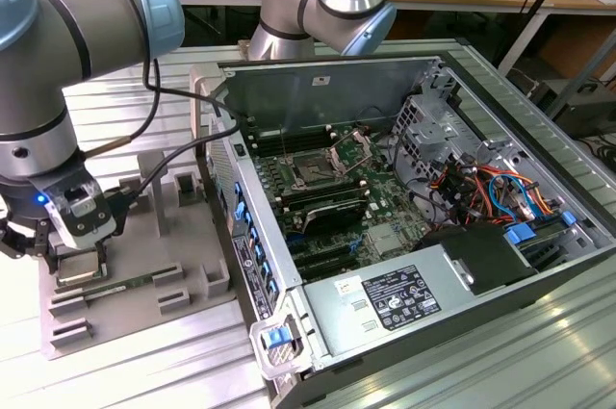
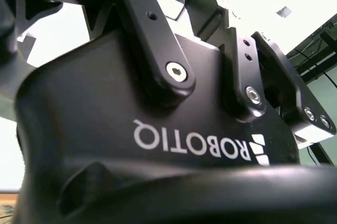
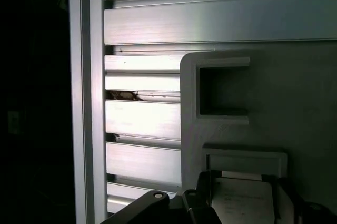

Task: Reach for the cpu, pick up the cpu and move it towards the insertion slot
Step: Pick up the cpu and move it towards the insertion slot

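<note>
Cpu: small flat square chip with a pale silver metal top (image 3: 242, 202). It lies flat in a recess of the grey moulded plastic holder tray (image 1: 168, 236) at the exterior view's left, on the ribbed aluminium surface (image 1: 144, 370).
Step in hand: the pickup, as I judge it; the chip has not left its tray.
Doing it well: keep your black claw (image 1: 75, 257) centred and square to the chip's edges. Hold the chip level, and stay off the long thin green memory stick (image 1: 130, 284) lying just beside it.
Claw: low, right over the cpu. It stands part open; you cannot tell from these views whether it grips.
Insertion slot: small dark square socket in a shiny silver bracket (image 1: 313, 170), inside the open grey metal computer case (image 1: 500, 120), well apart from the claw.
</note>
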You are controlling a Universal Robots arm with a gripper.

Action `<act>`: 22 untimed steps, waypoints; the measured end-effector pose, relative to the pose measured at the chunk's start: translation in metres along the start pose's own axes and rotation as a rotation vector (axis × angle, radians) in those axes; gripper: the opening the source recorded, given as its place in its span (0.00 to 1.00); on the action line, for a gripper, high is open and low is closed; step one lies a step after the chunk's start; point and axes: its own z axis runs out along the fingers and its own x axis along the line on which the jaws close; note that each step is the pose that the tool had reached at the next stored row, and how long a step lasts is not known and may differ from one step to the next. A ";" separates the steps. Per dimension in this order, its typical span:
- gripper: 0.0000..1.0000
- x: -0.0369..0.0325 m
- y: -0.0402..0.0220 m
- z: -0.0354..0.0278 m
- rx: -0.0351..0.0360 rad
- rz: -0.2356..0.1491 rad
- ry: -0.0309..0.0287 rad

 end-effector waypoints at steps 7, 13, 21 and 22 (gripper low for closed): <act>0.58 0.0000 0.0003 0.0026 0.0001 0.000 0.0002; 0.54 0.0000 0.0003 0.0029 0.0000 0.000 0.0001; 0.54 -0.0001 0.0003 0.0032 0.0000 0.000 0.0001; 0.54 -0.0001 0.0003 0.0032 0.0000 0.000 0.0001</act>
